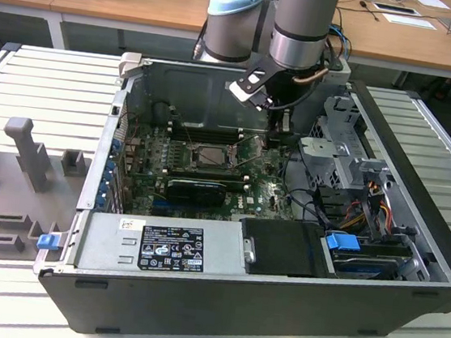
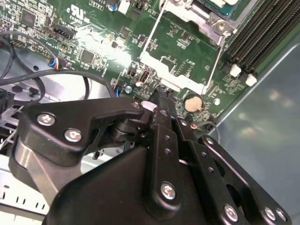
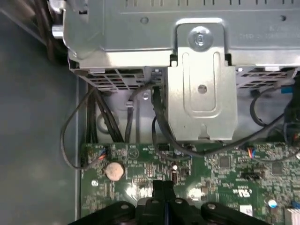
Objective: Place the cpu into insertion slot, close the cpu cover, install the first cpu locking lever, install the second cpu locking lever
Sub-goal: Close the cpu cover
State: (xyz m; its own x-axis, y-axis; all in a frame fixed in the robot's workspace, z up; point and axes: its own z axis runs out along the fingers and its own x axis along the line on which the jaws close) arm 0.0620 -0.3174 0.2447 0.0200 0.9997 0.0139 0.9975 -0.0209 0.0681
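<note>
The gripper [image 2: 159, 99] sits just beside the insertion slot [image 1: 211, 156], fingers pinched together on nothing I can see, probably to push the cpu cover closed.

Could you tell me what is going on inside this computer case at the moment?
A single robot arm is reaching into the open computer case. Its gripper, jaws shut and holding nothing, is low over the motherboard beside the insertion slot. The tips are at the free edge of the cpu cover, which lies swung open away from the slot. A pale plate that looks like the cpu appears to sit in the slot already. The cover is not yet closed.
</note>
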